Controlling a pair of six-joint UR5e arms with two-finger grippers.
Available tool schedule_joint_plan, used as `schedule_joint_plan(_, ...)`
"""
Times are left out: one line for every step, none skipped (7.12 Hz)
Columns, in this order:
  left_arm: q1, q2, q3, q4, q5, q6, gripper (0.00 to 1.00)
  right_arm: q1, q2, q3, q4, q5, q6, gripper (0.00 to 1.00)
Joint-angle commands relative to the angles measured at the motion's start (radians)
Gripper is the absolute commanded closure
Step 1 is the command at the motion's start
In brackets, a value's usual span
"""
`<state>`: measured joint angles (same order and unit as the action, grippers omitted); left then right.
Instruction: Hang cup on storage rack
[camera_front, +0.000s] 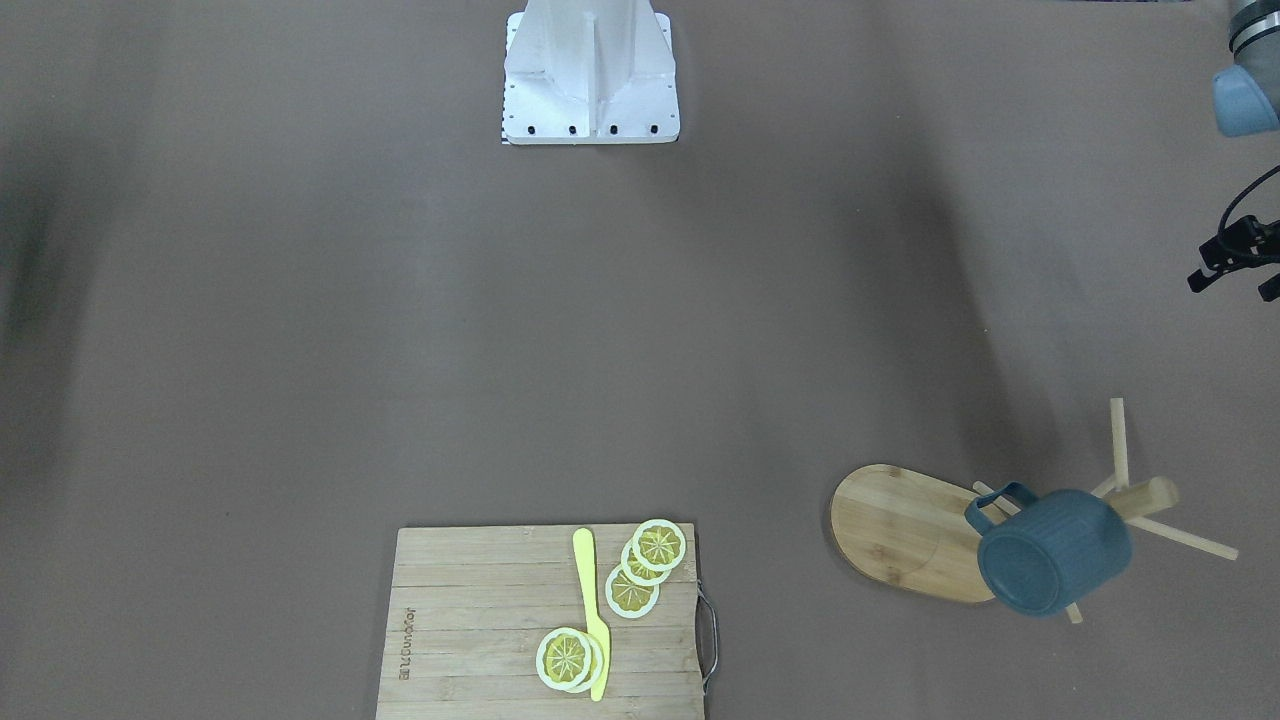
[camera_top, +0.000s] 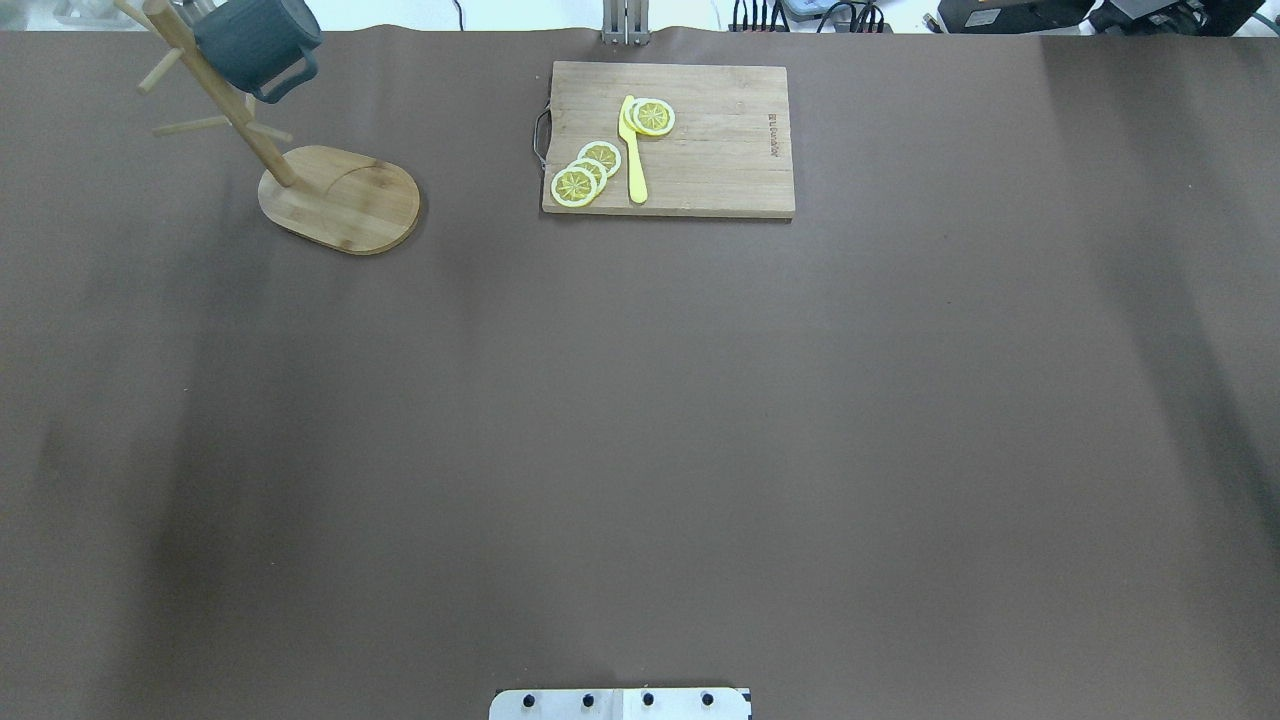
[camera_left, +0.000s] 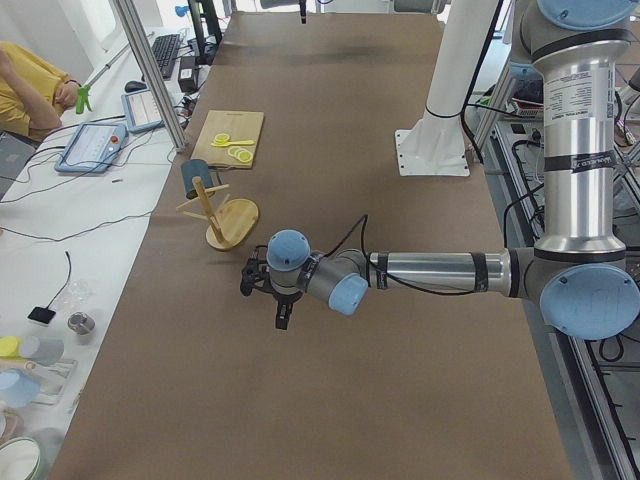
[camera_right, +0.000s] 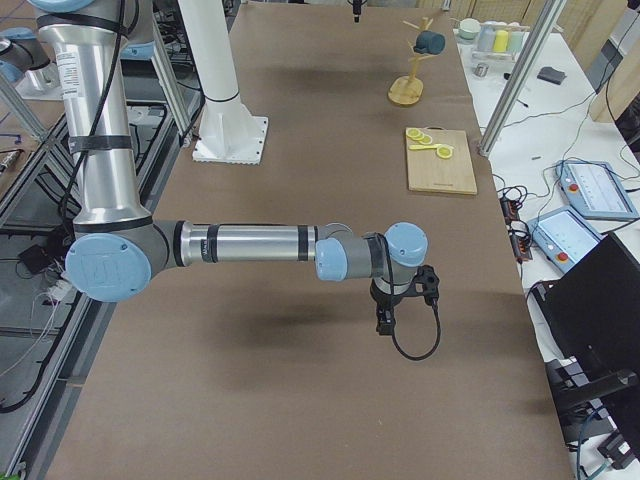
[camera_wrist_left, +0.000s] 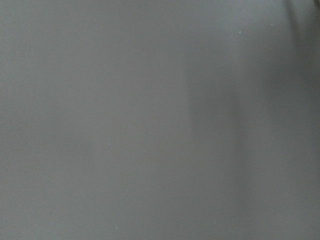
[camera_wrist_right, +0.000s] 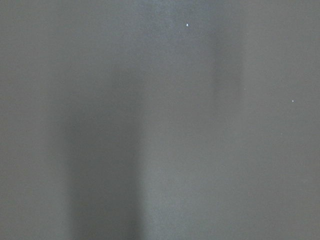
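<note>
The slate-blue ribbed cup (camera_front: 1055, 550) (camera_top: 258, 40) sits mouth-first over an upper peg of the bamboo storage rack (camera_front: 900, 530) (camera_top: 340, 200), off the table. Rack and cup also show small in the side views, as rack (camera_left: 232, 222) (camera_right: 405, 95) and cup (camera_left: 194, 178) (camera_right: 431, 42). My left gripper (camera_left: 283, 318) hangs over bare table, well away from the rack, fingers pointing down. My right gripper (camera_right: 384, 322) hangs over the table's other end. Both are open. Both wrist views hold only brown table.
A slatted cutting board (camera_front: 480, 620) (camera_top: 720, 150) with a metal handle carries several lemon slices (camera_front: 632, 590) and a yellow knife (camera_front: 592, 610). The robot's white base (camera_front: 590, 70) stands at the table's long edge. A person (camera_left: 30, 90) sits beside the table with devices.
</note>
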<state>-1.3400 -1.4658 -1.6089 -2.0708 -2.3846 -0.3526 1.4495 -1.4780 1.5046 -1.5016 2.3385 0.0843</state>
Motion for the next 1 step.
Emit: schedule_joint_plan(-0.001,-0.001,-0.005,-0.003,-0.001,0.001,0.02,0.002,0.002,-0.001,0.0,0.001,0.0,0.0)
